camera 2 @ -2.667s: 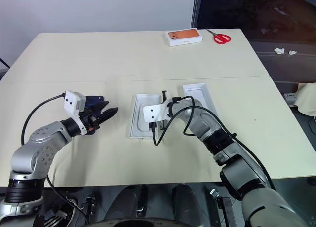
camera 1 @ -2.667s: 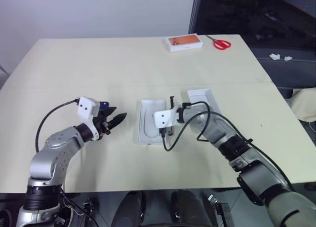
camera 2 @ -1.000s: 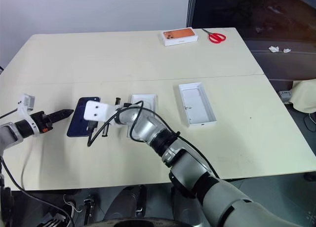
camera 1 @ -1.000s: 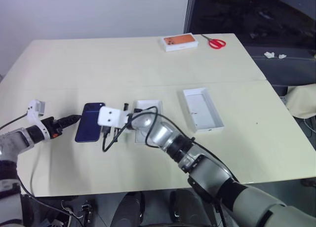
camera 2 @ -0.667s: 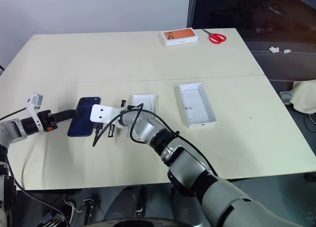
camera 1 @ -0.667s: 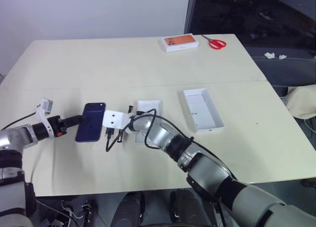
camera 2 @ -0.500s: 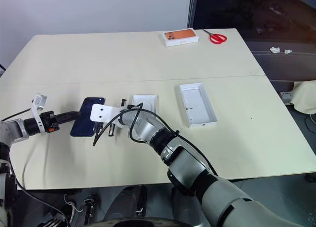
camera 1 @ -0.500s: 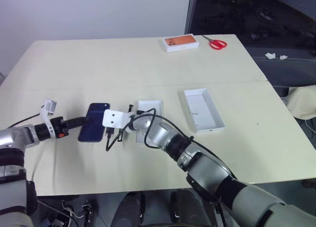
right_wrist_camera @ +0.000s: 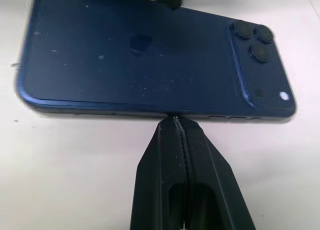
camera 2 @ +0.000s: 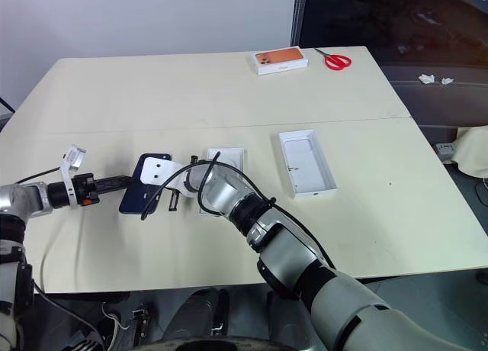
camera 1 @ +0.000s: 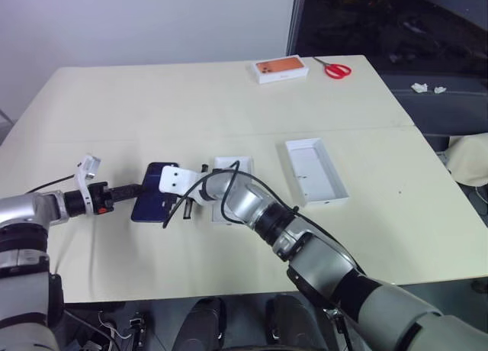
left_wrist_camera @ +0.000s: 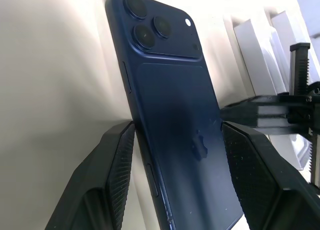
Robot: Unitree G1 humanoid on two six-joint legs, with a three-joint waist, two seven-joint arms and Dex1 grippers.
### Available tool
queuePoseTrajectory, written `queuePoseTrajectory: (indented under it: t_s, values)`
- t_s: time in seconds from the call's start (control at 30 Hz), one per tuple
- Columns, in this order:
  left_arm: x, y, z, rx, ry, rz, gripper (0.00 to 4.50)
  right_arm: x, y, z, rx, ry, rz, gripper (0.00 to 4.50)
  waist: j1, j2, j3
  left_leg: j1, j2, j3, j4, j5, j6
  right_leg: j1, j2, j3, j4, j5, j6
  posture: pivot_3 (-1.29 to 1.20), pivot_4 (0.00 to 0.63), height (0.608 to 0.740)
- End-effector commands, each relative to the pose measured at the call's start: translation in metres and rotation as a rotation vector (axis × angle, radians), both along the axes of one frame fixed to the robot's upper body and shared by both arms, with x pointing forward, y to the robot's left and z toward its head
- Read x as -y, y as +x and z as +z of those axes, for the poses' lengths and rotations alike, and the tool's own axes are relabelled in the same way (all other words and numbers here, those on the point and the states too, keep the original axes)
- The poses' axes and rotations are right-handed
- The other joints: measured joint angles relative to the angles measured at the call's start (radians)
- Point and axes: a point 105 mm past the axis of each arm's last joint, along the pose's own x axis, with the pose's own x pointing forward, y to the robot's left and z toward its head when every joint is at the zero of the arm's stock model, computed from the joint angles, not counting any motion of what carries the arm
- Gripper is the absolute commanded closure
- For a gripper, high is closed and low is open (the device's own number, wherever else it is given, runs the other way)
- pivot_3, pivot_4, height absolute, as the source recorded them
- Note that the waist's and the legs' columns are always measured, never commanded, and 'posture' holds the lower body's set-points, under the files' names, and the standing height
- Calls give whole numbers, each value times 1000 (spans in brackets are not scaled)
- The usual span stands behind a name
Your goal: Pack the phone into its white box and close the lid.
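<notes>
Left gripper (left_wrist_camera: 172,140) has one finger above phone (left_wrist_camera: 175,115), one by its left edge, jaws part open; shut right gripper (right_wrist_camera: 176,122) braces its long edge; close squarely mid-body before lifting

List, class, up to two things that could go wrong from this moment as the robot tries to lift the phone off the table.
1. The left end effector has one finger by the phone's thin long edge and the other above its back; a narrow hold like that could slip.
2. The shut right end effector presses its tips against the phone's side; pushing further might skid it along the table, not raise it.
</notes>
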Motion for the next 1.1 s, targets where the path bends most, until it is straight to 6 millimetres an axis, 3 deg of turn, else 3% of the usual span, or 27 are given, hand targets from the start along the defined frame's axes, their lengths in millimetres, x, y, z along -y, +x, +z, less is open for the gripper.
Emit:
queuePoseTrajectory:
  t_s: [0.03, 0.3, 0.57, 0.73, 0.93, 1.1]
  values:
    - [-4, -17, -40, -184, 85, 24, 1611, -16, -11, 14, -1, 36, 50, 4472, 0, 0, -1, 0, 0, 0, 0, 0, 0, 0, 0, 0, 0, 0, 0, 0, 150, 740]
    - [-17, -18, -34, -179, 128, 62, 1611, -18, -13, 12, -5, 36, 46, 4472, -6, 1, -1, 2, 0, 0, -1, 0, 0, 0, 0, 1, 0, 0, 0, 0, 150, 740]
    - [35, -19, -57, -253, -22, -35, 1611, -17, -8, 14, 2, 41, 27, 4472, 4, 7, -5, 4, -1, 0, -1, -1, 1, 3, -1, 1, 0, 0, 0, 0, 150, 740]
    - [53, -17, -52, -259, -106, -45, 1611, -14, -5, 14, 6, 38, 17, 4472, 12, 8, -6, 12, -3, -1, -3, -2, 3, 12, -3, 1, -1, -1, 1, 0, 150, 740]
    - [54, -18, -48, -249, -78, -65, 1611, -14, -4, 16, 15, 41, 10, 4472, 19, 8, -6, 12, -4, -1, -3, -2, 4, 12, -3, 1, -2, -1, 1, 0, 150, 740]
    - [40, -16, -45, -228, -90, -6, 1611, -13, -2, 16, 25, 40, 8, 4472, 19, 8, -6, 12, -4, -1, -3, -2, 4, 12, -3, 1, -2, -1, 1, 0, 150, 740]
